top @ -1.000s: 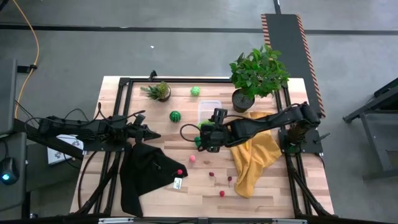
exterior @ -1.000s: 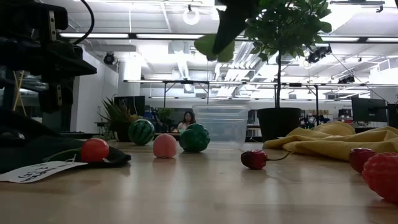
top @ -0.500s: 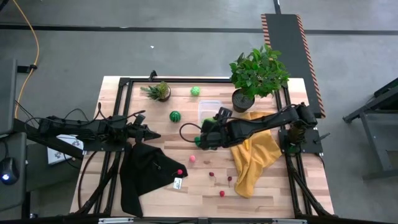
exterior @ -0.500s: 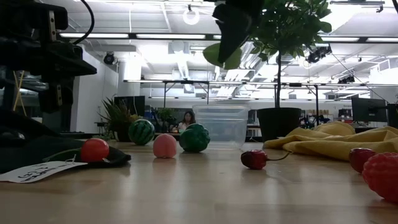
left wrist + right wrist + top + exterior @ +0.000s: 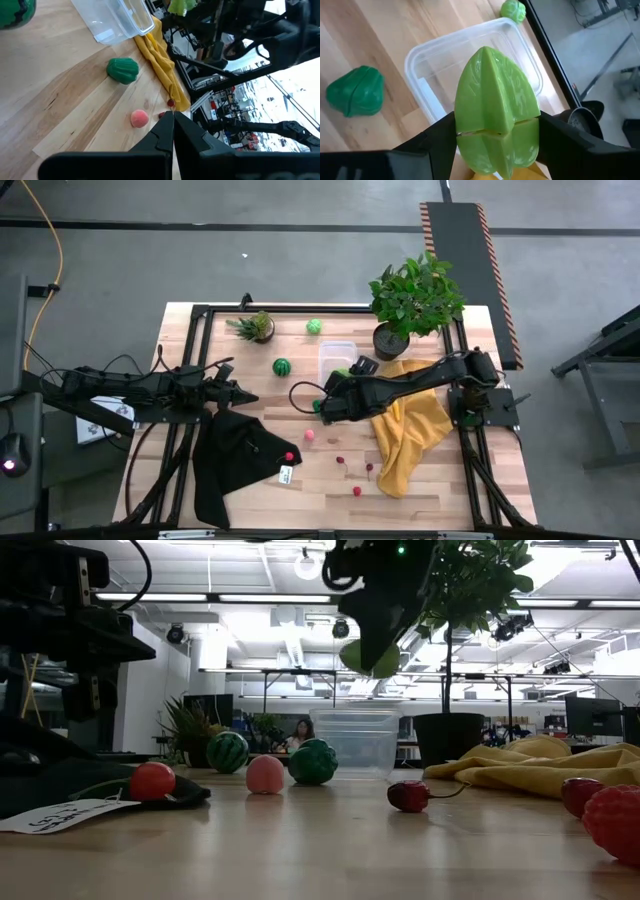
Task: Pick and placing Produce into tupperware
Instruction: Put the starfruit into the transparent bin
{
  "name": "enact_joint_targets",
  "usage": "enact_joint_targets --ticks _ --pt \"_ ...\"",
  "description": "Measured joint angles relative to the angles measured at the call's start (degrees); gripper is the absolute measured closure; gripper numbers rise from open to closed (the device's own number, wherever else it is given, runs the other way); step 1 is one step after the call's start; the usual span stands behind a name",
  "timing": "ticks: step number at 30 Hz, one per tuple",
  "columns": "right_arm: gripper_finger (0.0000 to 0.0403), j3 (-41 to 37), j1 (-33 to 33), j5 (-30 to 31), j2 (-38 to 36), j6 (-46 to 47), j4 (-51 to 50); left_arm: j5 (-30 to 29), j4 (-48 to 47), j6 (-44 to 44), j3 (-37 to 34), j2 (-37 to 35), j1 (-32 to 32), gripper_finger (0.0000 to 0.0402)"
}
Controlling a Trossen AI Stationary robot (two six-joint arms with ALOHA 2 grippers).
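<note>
Gripping the leafy light-green piece [image 5: 497, 117] across its broad middle, my right claw [image 5: 495, 130] held it in the air just above the clear tupperware [image 5: 427, 55], while my left claw [image 5: 170, 131] waited pinched shut over the tabletop [image 5: 250, 495] beside the black cloth [image 5: 235, 460]. It looked like hollow, stiff, glossy plastic, light but likely to slip, so the ridged flanks seemed the safest hold.

Green piece [image 5: 122, 69] beside tupperware [image 5: 116, 17]
</note>
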Motion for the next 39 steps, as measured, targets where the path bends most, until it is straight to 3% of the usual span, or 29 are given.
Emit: enact_joint_targets --ticks 15,39 --pt "0.0175 0.0 -3.2 0.8 3.9 8.2 0.4 0.0 0.0 0.0 0.0 0.0 0.0 0.0401" --pt "0.0175 0.0 -8.0 0.8 4.7 10.9 7.5 0.0 0.0 0.0 0.0 0.0 0.0 0.0401"
